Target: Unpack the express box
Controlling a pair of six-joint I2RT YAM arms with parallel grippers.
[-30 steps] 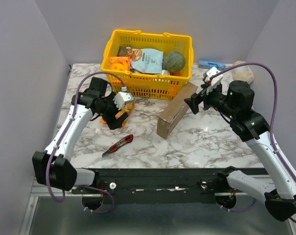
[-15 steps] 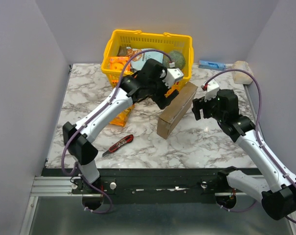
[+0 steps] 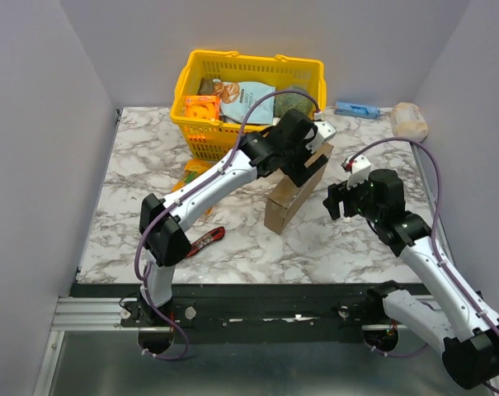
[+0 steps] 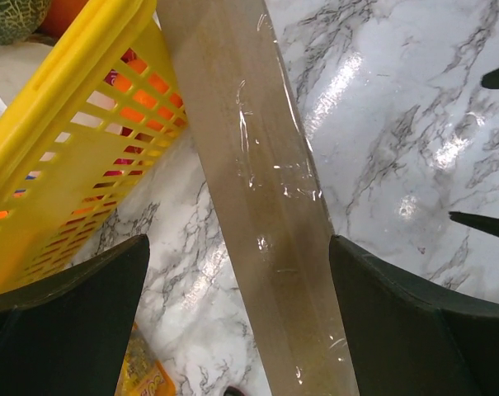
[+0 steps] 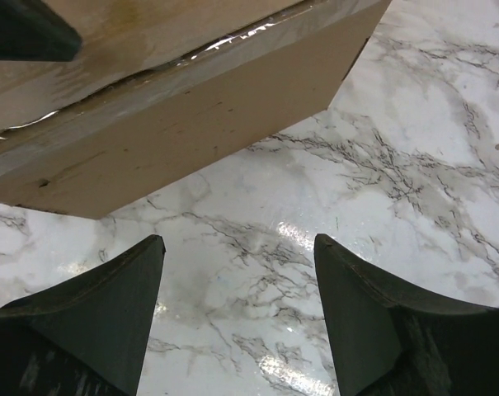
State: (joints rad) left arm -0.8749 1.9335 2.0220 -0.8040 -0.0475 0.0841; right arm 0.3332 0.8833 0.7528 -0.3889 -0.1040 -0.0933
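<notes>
Marble-patterned bench [image 3: 348, 239] fills a booth of plain grey walls [image 3: 35, 124]. Well to the left of the left claw [image 3: 311, 165], an orange snack packet [image 3: 193, 173] lies flat. A red utility knife [image 3: 206, 240] lies closer to the bench's near edge.

Just behind and left of that claw stands a yellow plastic basket [image 3: 233, 142]. It holds an orange box [image 3: 201, 107], a blue-and-white pouch [image 3: 247, 97] and a netted melon [image 4: 10, 12].

The left claw is released, its fingers [image 4: 76, 322] spread to either side of the express box [image 3: 289, 196] and gripping nothing. The box stands on a long edge directly beneath it. It is plain brown cardboard with clear tape along its upturned narrow face. Its far end is right beside the basket's corner; whether they touch I cannot tell.

Right of the box hangs the right claw [image 3: 335, 198], likewise spread and empty, with the box's broad side just ahead of it. Beyond this claw, by the back wall, lie a blue packet [image 3: 356, 109] and a pale rounded lump [image 3: 408, 121].
</notes>
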